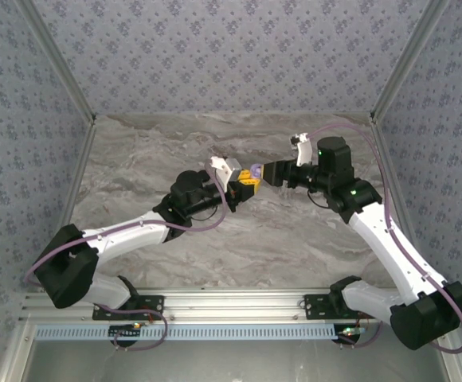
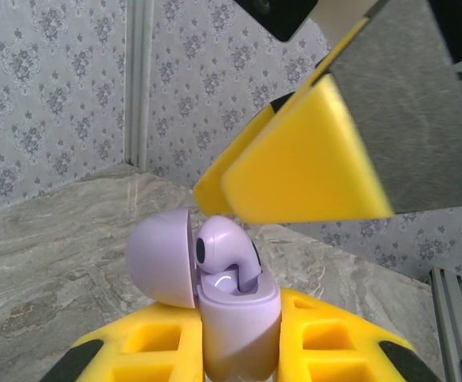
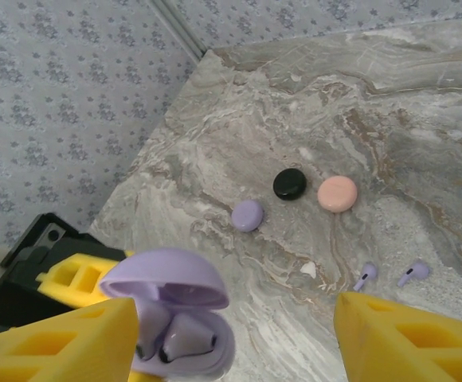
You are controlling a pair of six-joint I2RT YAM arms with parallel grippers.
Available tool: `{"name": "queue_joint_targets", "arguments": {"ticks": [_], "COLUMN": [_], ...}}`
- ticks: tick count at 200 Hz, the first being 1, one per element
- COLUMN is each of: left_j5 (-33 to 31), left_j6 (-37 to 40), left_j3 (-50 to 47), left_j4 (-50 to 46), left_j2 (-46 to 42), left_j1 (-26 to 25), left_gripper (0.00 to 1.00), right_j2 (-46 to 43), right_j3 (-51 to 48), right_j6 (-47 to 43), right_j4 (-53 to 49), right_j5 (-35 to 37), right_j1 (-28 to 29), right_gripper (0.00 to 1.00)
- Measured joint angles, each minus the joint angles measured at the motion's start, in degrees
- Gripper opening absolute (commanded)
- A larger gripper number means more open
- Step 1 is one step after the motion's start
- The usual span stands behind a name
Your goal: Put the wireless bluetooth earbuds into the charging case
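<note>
Two grippers meet above the marble table [image 1: 239, 255]. On the left, the left gripper [image 1: 245, 185] is clamped on the base of an open lilac charging case [image 2: 239, 318], with a seated lilac earbud [image 2: 223, 248] standing in one well. Just right of it, the right gripper [image 3: 231, 350] has its jaws spread wide and holds nothing, its yellow fingers [image 2: 303, 163] close above the case. On the table below lie a closed lilac case [image 3: 247, 215], a black case [image 3: 289, 184], a pink case [image 3: 337, 193], then a loose lilac earbud [image 3: 366, 275] and a second loose earbud [image 3: 413, 273].

Open case [image 2: 237, 318] in left tool [image 2: 243, 354], earbud [image 2: 221, 248] inside; three closed cases [image 3: 289, 184] on table [image 3: 374, 95], two loose earbuds [image 3: 365, 275] beside them.
</note>
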Motion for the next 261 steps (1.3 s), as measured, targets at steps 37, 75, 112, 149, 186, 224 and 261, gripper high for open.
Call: {"name": "queue_joint_targets", "arguments": {"ticks": [37,75,112,149,186,224,261], "left_j5": [0.24,0.24,0.39,0.33,0.37,0.52,2.82], "left_j6": [0.11,0.11,0.11,0.11,0.11,0.11,0.11], "left_j3": [-0.02,-0.02,-0.04,-0.17,-0.55,-0.7,-0.7], "left_j4": [0.0,0.0,0.0,0.0,0.07,0.15,0.31], "left_j2": [-0.57,-0.66,-0.68,-0.68,-0.98,-1.75,-2.05], "left_j1": [0.0,0.0,0.0,0.02,0.0,0.0,0.0], "left_gripper": [0.0,0.0,0.0,0.0,0.0,0.0,0.0], "right_j2": [0.55,0.98,1.62,2.19,1.79,-1.42,-1.86], "right_j3": [0.35,0.37,0.37,0.37,0.35,-3.1,-6.23], "right_j6": [0.0,0.0,0.0,-0.02,-0.35,2.49,6.82], "right_j4": [-0.17,-0.26,0.02,0.55,0.61,5.97,13.05], "right_j5": [0.28,-0.09,-1.2,-1.99,-2.67,-8.72,-15.56], "right_j1": [-0.31,-0.31,-0.22,-0.17,-0.94,-5.2,-5.75], "right_gripper": [0.68,0.68,0.68,0.68,0.76,0.97,1.0]}}
